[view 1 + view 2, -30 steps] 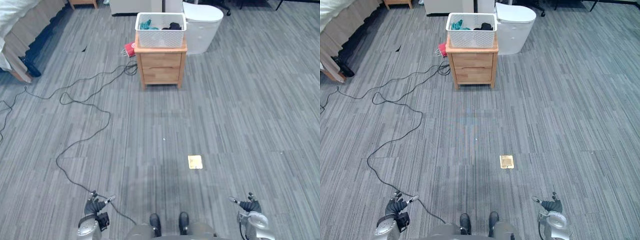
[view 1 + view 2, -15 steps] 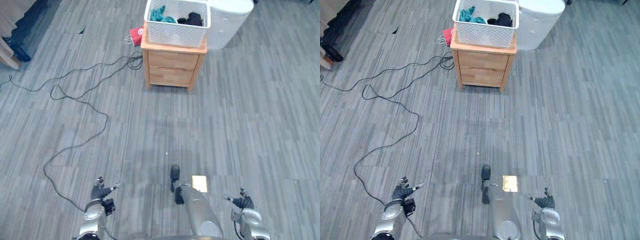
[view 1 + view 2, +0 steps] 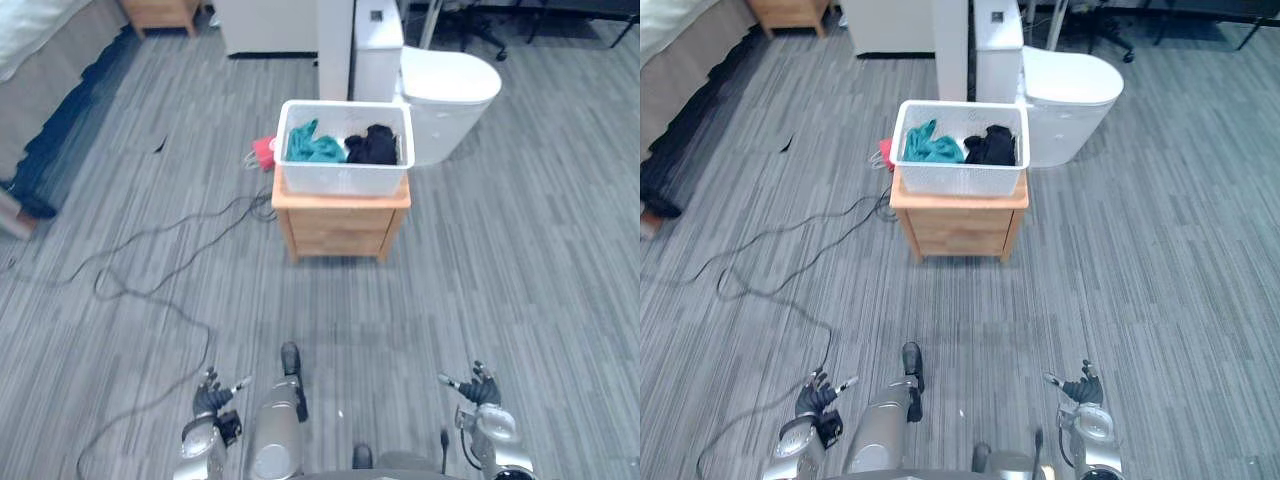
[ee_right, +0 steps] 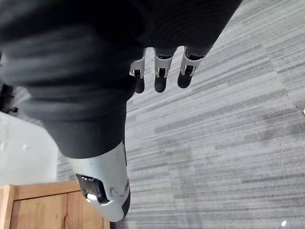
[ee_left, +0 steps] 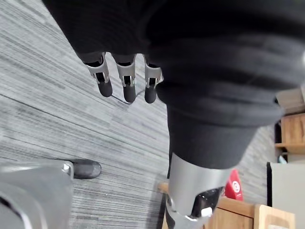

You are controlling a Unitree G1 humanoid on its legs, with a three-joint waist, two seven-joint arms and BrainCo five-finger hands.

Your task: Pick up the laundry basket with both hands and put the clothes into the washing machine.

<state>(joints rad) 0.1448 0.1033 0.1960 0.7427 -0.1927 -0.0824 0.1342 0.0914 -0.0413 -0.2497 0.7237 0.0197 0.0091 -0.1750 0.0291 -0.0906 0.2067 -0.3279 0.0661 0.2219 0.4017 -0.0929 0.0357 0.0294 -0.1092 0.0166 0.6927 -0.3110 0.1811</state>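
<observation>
Laundry basket (image 3: pixel 345 180) with clothes (image 3: pixel 312 148) sits on the cabinet's (image 3: pixel 340 228) top, a strip of wood bare along the front; left hand (image 3: pixel 207 398) and right hand (image 3: pixel 480 388) hang empty, fingers spread

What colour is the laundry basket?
The laundry basket is white with perforated sides, clearest in the left eye view.

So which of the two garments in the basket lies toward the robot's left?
The teal garment: it fills the left half of the white laundry basket, while the black garment lies in the right half.
</observation>
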